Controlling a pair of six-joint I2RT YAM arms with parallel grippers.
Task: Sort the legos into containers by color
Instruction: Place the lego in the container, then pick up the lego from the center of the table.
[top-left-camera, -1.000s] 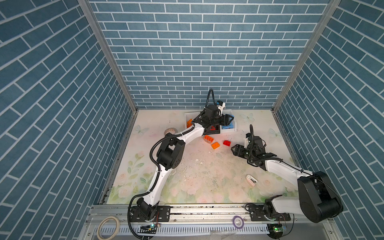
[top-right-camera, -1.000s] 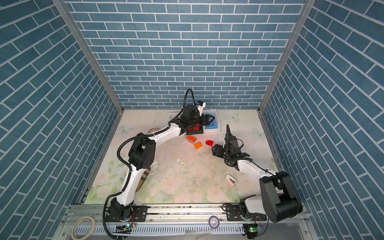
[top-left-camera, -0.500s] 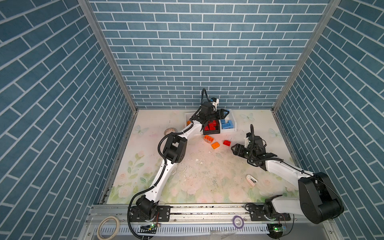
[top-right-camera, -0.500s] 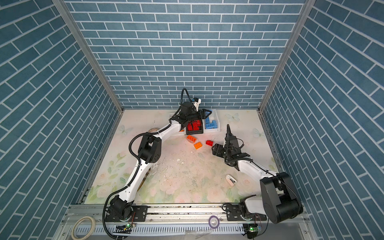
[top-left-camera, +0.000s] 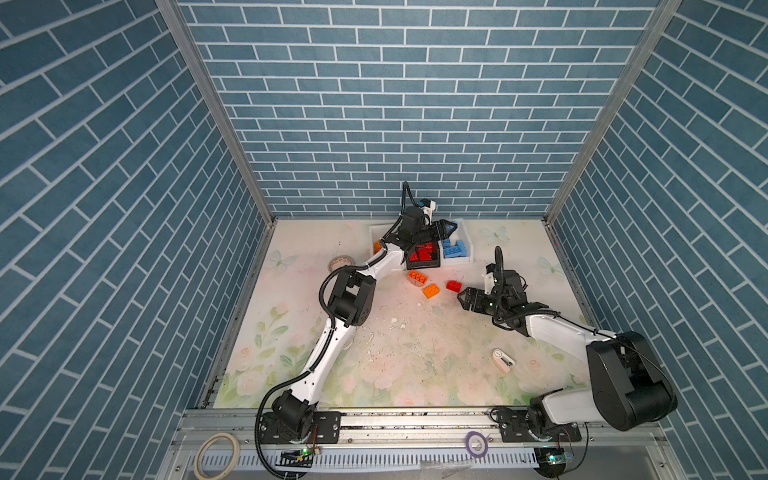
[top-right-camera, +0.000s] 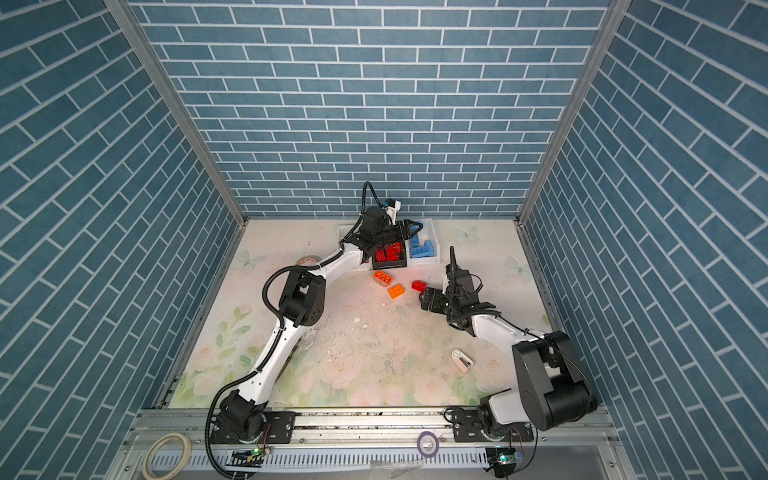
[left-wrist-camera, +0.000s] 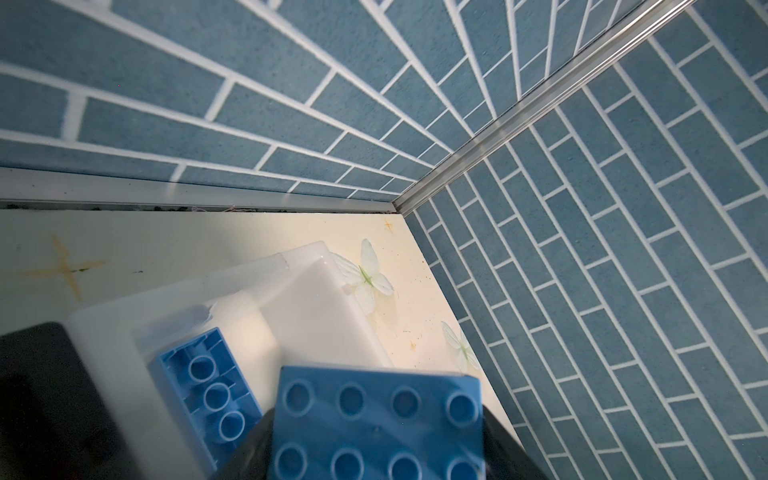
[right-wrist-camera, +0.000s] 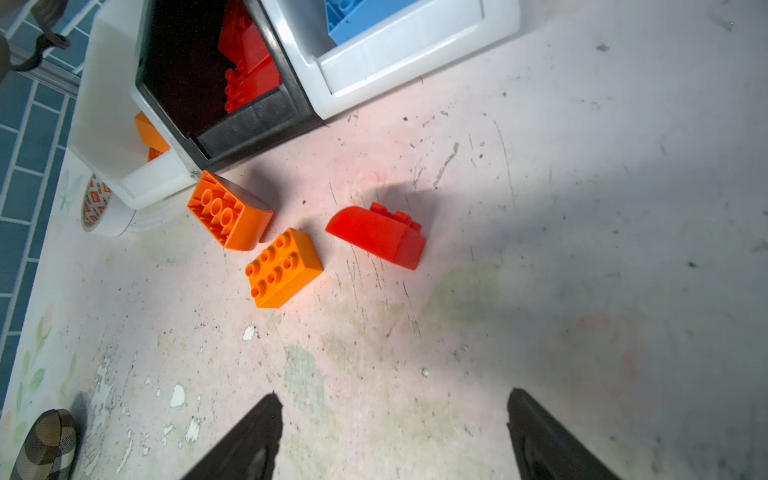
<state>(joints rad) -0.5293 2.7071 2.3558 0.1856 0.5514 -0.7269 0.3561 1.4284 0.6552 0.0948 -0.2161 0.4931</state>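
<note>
- The left claw (top-left-camera: 448, 227) is clamped on a blue brick (left-wrist-camera: 376, 419) above the blue-holding white bin (right-wrist-camera: 399, 68), which sits against the black bin (right-wrist-camera: 253, 124) on the right arm's side; a second ago this claw covered the black bin's reds, which now show; I judge the blue one is about to drop where it belongs.
- The right claw (right-wrist-camera: 393, 399) is empty, on the robot's side of the black bin; its jaws have spread wider while the arm has barely shifted; probably it is readying for the red brick (right-wrist-camera: 378, 237).
- Bins: three; the orange-holding white bin (right-wrist-camera: 108, 116) flanks the black bin's other side.
- Loose legos: three, just in front of the black bin; one red brick, one studs-up orange brick (right-wrist-camera: 284, 268), one overturned orange brick (right-wrist-camera: 226, 216).
- Binned bricks: too packed to count.
- Bystanders: one tape roll (right-wrist-camera: 104, 208) beside the orange-holding bin; one plaid pouch (right-wrist-camera: 45, 440) and one white clip gadget (top-left-camera: 503, 359), both well apart from the black bin.
</note>
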